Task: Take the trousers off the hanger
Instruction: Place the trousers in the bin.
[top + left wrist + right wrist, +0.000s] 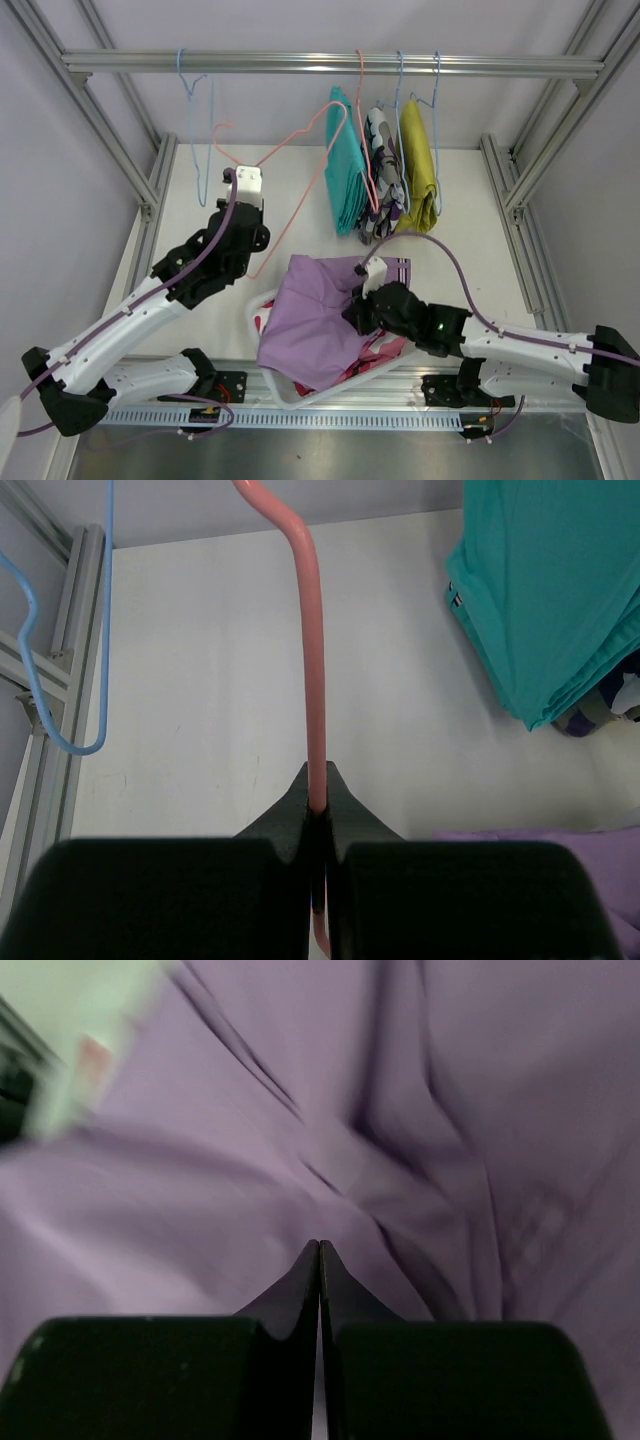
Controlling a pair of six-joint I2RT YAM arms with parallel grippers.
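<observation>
An empty pink hanger (pixel 300 140) is held slantwise over the table, and my left gripper (pixel 248 180) is shut on its wire. In the left wrist view the pink hanger (pixel 313 680) runs up from between the closed tips of that gripper (pixel 318 775). The lilac trousers (pixel 310 320) lie crumpled across a white basket (pixel 262 300), over a red-and-white patterned pair (pixel 382 350). My right gripper (pixel 357 310) is shut just above the lilac cloth (pixel 400 1110); nothing shows between its tips (pixel 319 1245). Teal (pixel 345 170), camouflage (pixel 385 175) and mustard (pixel 418 165) pairs hang on hangers from the rail (pixel 250 62).
An empty blue hanger (pixel 195 120) hangs at the rail's left and shows as the blue hanger (pixel 40 650) in the left wrist view, with the teal trousers (pixel 550 590) at upper right. Aluminium frame posts (pixel 150 190) flank the white table on both sides.
</observation>
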